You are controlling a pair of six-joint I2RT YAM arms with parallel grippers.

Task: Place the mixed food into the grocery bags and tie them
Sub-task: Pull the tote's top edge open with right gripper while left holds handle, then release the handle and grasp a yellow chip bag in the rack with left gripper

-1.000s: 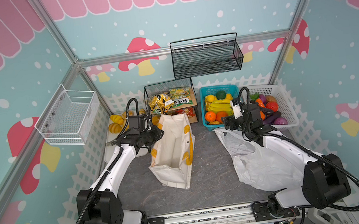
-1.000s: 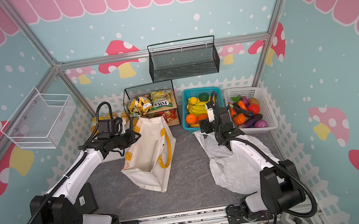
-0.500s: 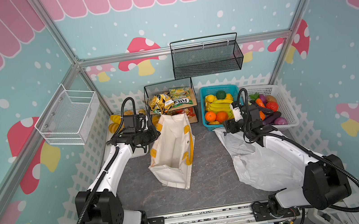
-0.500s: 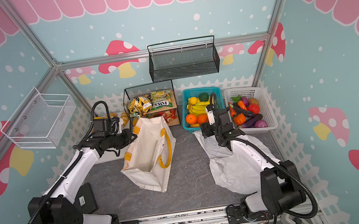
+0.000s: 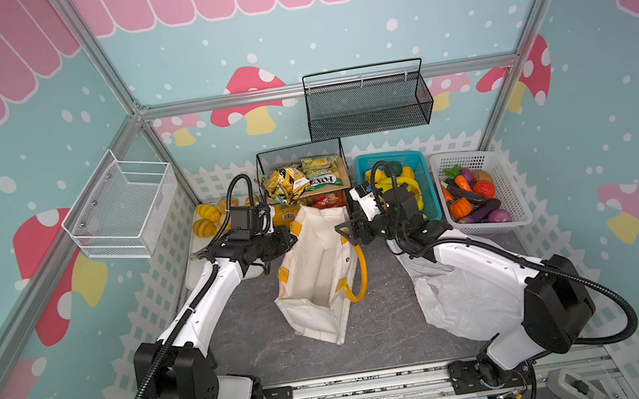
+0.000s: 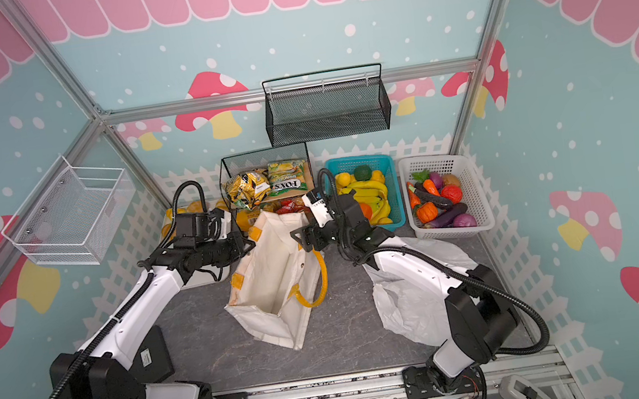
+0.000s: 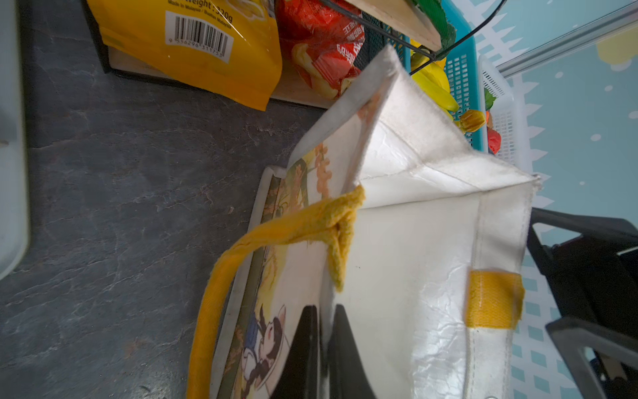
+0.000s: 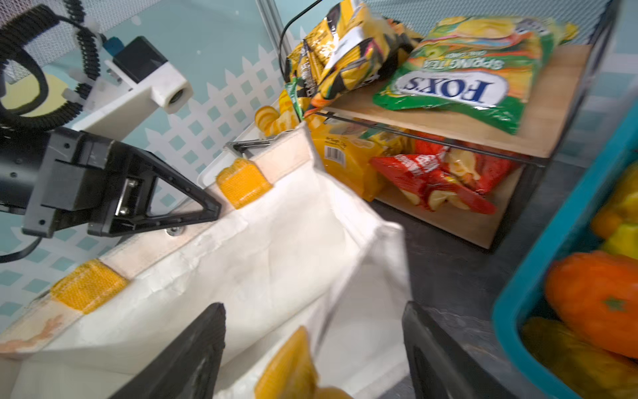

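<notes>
Both arms (image 5: pixel 213 294) angle inward; left gripper (image 5: pixel 291 239) pinches tote (image 5: pixel 317 289).

We record bright, even, diffuse light in both top views. Shadows on the tabletop (image 5: pixel 389 325) are soft, and the frame posts (image 5: pixel 98 62) bow near the edges. Right wrist view: motion-blurred, teal basket (image 8: pixel 559 238) smeared. Left wrist view: sharp, with sheen on the canvas tote (image 7: pixel 431 311) lining.

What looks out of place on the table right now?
The white plastic bag lies flat and crumpled under the right arm. The tote, rim pinched by the left gripper, sits askew. Nothing spilled.
</notes>
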